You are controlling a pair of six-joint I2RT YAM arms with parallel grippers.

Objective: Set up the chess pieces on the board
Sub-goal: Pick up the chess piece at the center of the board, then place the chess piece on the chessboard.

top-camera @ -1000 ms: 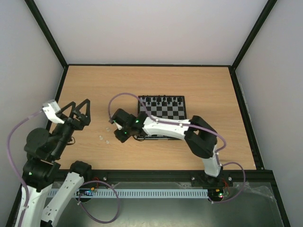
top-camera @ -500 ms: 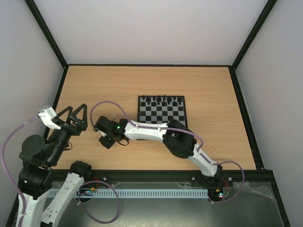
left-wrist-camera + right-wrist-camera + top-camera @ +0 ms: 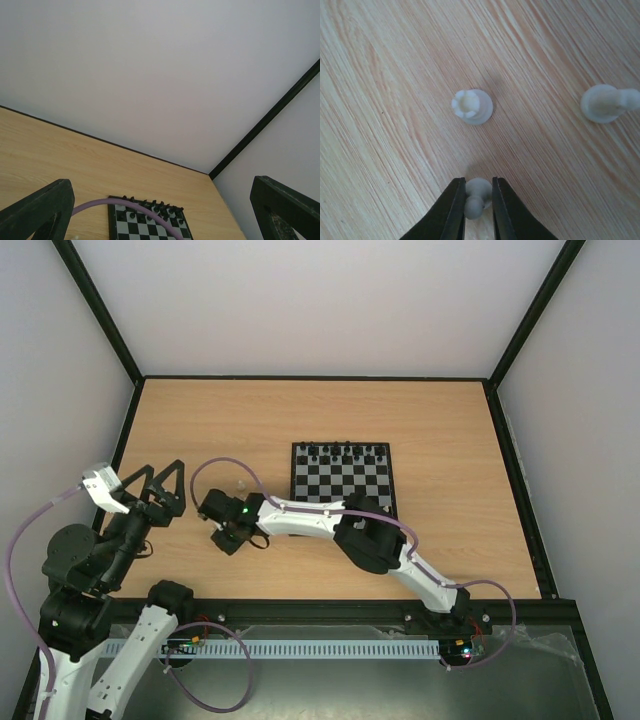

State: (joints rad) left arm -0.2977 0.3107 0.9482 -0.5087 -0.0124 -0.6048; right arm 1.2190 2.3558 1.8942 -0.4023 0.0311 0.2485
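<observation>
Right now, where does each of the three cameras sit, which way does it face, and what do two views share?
Top external: high behind the robot, looking down at the table; left arm and right arm show, left gripper open.
Left wrist: on the raised left arm, facing across to the far wall; its two spread fingers show.
Right wrist: close above the table, facing straight down; right gripper pinches a white pawn.
Shared: top and left wrist both see the board.
</observation>
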